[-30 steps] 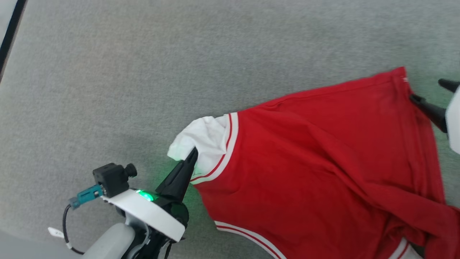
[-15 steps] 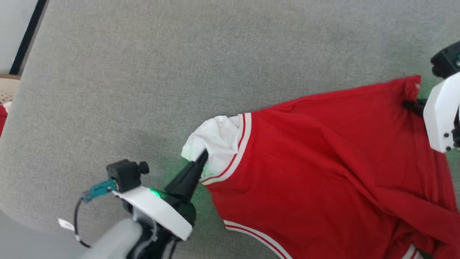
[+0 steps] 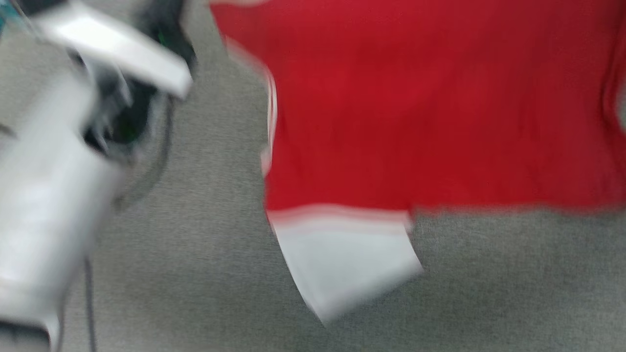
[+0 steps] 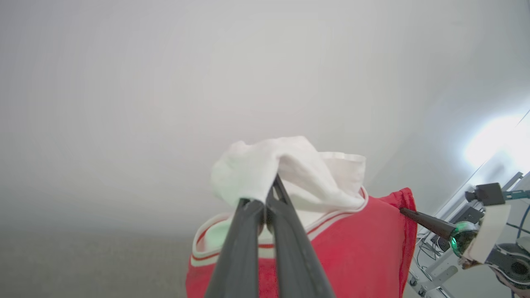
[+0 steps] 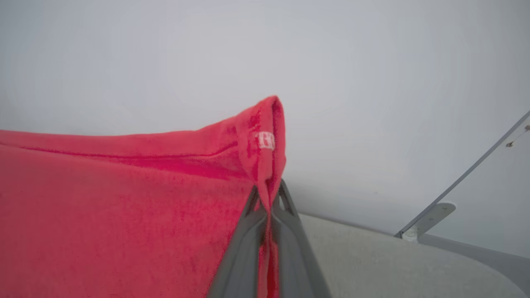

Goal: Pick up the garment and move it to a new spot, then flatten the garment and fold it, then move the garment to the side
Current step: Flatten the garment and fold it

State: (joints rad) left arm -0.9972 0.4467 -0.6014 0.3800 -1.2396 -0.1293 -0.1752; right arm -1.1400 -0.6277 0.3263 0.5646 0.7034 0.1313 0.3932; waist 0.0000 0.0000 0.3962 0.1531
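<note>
Left tool (image 4: pixel 271 188) pinches the white sleeve of the garment (image 4: pixel 356 248); right tool (image 5: pixel 269 198) pinches its red corner. Red body with striped trim hangs between them, apparently above the grey counter (image 3: pixel 489 283); head view blurred.

The garment (image 3: pixel 440 107) stretches over the bench (image 3: pixel 489 293), one sleeve in the left end effector (image 4: pixel 273 188), its far corner in the right end effector (image 5: pixel 268 189), to the right.

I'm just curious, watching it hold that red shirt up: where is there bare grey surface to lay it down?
The grey surface is bare below the garment's red hem, right of its white sleeve. A narrower bare strip runs between that sleeve and the pale left arm. Crowded: the top, where the garment spreads.
</note>
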